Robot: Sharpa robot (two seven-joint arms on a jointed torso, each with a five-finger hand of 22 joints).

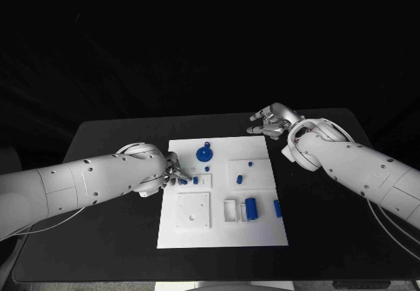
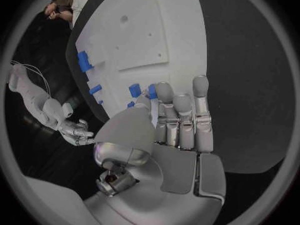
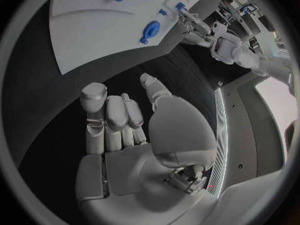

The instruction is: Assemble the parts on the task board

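Observation:
The white task board (image 1: 223, 233) lies mid-table with several blue parts on it. A round blue part (image 1: 205, 153) sits near its far edge, a blue cylinder (image 1: 251, 208) in a white holder nearer the front. My left hand (image 1: 168, 170) rests at the board's left edge, its fingertips (image 2: 164, 92) against two small blue parts (image 1: 190, 180) on a flat white block. Whether it pinches one (image 2: 152, 91) is unclear. My right hand (image 1: 273, 119) hovers over the black table beyond the board's far right corner, fingers loosely bent and holding nothing.
Two small blue pegs (image 1: 244, 171) stand in a raised white square on the board's right half. A flat white plate (image 1: 193, 210) lies at the front left, another blue part (image 1: 277, 208) by the right edge. Black table (image 1: 114, 200) surrounds the board.

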